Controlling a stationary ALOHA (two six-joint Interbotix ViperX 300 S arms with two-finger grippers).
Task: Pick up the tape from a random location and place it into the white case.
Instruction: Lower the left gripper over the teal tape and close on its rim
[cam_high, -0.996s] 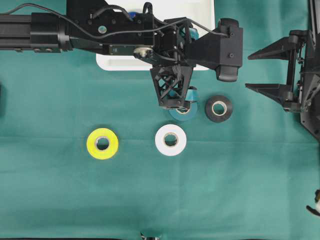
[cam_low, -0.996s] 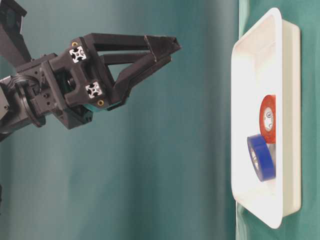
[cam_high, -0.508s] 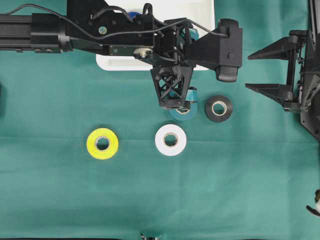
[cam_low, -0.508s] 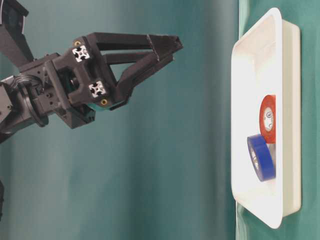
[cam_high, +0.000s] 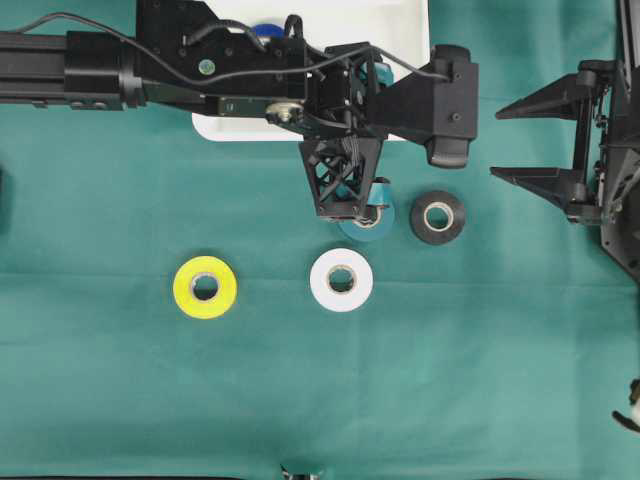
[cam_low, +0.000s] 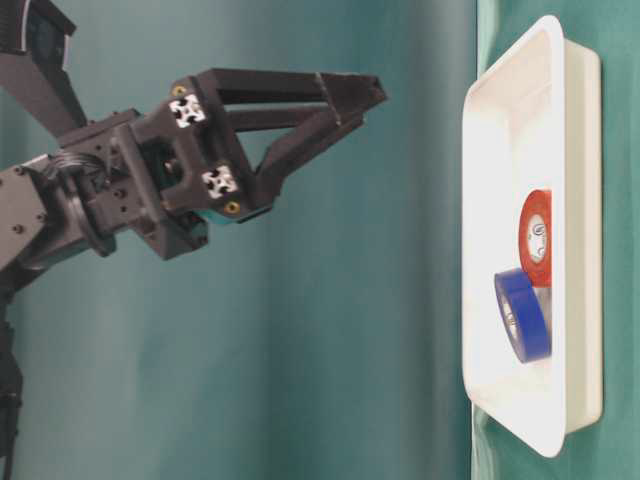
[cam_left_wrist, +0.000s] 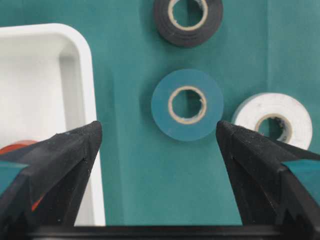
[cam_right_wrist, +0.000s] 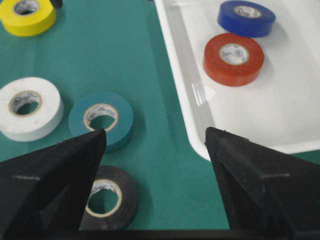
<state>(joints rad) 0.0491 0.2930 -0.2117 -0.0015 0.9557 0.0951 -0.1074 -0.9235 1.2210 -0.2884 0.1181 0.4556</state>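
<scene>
1. Overhead: hovering left end effector (cam_high: 352, 205) over the teal tape (cam_high: 366, 222), spread wide to straddle it; yellow tape (cam_high: 205, 287), white tape (cam_high: 341, 279) and black tape (cam_high: 437, 217) lying flat on the desk (cam_high: 480, 380); right end effector (cam_high: 512, 140) waiting aside, also wide, empty.
2. Table level: resting red tape (cam_low: 536, 237) and blue tape (cam_low: 523, 314) inside the white case (cam_low: 520, 75).
3. Left wrist: centring the teal roll between the fingers (cam_left_wrist: 70, 150), probably for a descent.
4. Right wrist: watching, gripping nothing.

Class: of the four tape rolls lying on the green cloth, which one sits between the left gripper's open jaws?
The teal roll, centred between the left gripper jaws; black, white and yellow lie outside.
</scene>
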